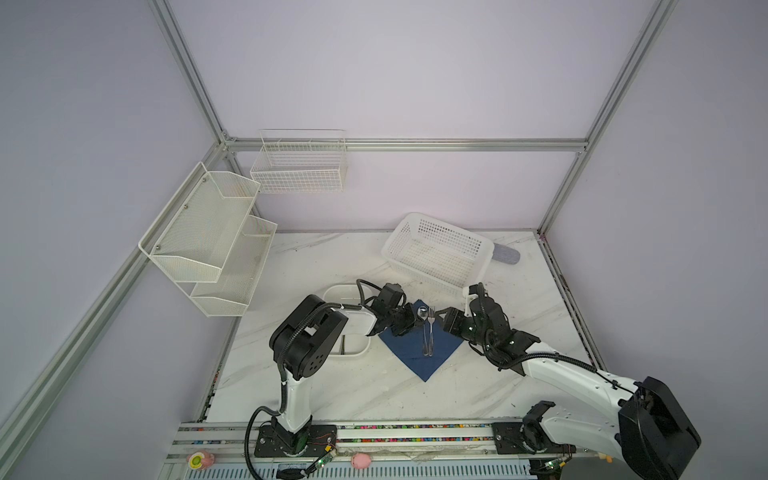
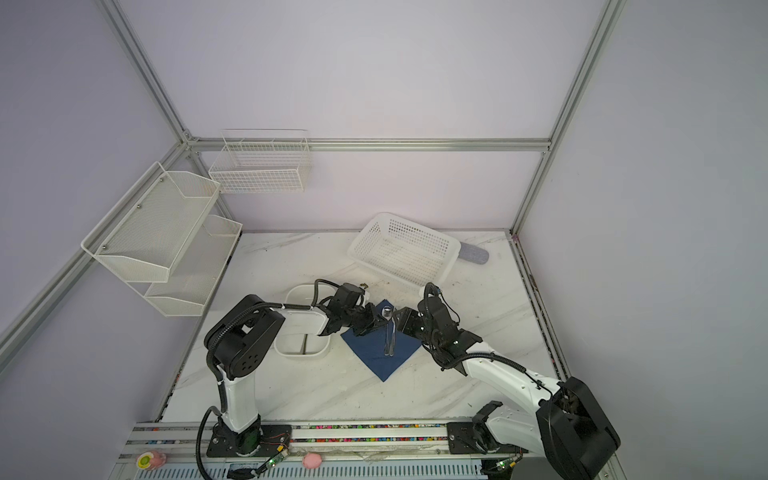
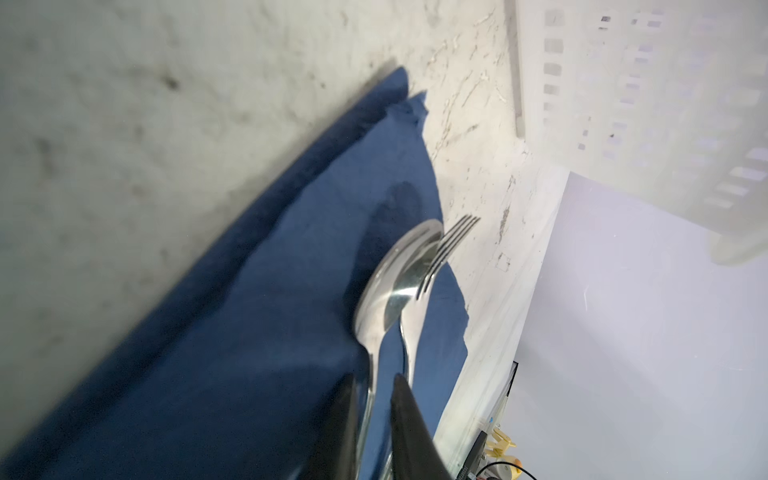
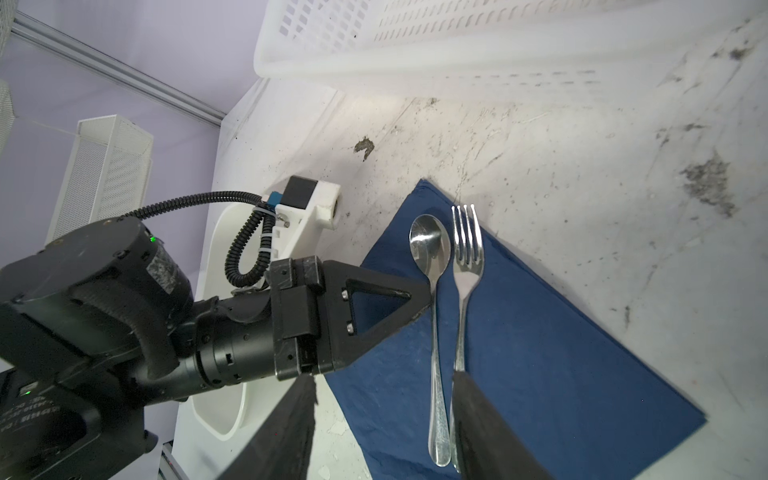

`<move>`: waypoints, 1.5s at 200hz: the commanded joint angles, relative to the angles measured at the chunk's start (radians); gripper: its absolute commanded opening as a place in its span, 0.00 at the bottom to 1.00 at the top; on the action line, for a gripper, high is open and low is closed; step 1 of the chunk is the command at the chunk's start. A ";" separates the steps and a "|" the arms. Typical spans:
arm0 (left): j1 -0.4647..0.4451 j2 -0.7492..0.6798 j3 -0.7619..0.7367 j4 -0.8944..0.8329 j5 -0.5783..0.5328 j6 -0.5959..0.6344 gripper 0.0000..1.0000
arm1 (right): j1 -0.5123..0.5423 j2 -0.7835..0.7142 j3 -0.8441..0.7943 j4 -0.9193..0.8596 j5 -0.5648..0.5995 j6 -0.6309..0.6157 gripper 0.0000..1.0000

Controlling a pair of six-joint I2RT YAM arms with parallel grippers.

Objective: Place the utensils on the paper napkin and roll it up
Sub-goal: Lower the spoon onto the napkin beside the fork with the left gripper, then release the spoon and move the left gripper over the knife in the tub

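The navy-blue paper napkin [image 1: 415,353] [image 4: 540,353] lies as a diamond on the marble table. A silver spoon [image 1: 423,328] [image 4: 430,245] and a fork [image 1: 432,328] [image 4: 467,249] lie side by side on it, bowl and tines toward the back. My left gripper [image 3: 375,378] [image 1: 417,322] sits low at the spoon's neck. Its jaws are slightly apart, with the spoon [image 3: 386,286] handle against one finger and napkin showing in the gap. My right gripper [image 4: 383,376] [image 1: 444,320] hovers open above the handles, holding nothing. A slim dark piece [image 1: 343,345], perhaps the knife, lies in the white dish.
The white dish [image 1: 361,351] stands just left of the napkin, under my left arm. A white perforated basket [image 1: 436,249] lies tilted behind, with a grey-blue case [image 1: 507,254] beside it. Mesh shelves [image 1: 208,241] and a wire basket [image 1: 299,166] hang on the walls.
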 commanded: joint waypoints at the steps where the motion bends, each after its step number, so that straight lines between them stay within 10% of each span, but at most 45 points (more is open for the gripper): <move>1: -0.003 -0.025 -0.006 -0.041 -0.024 0.012 0.18 | -0.003 -0.006 0.011 0.017 -0.001 0.010 0.55; 68: -0.005 -0.191 0.049 -0.219 -0.146 0.102 0.27 | -0.003 -0.007 0.063 0.001 -0.018 -0.004 0.55; 164: 0.082 -0.614 0.025 -0.675 -0.647 0.325 0.32 | 0.042 0.120 0.249 -0.013 -0.182 -0.129 0.55; 227: 0.255 -0.781 -0.117 -0.756 -0.600 0.411 0.42 | 0.186 0.311 0.410 -0.064 -0.133 -0.214 0.55; 300: 0.340 -0.587 -0.050 -0.875 -0.417 0.587 0.42 | 0.270 0.426 0.519 -0.113 -0.055 -0.268 0.54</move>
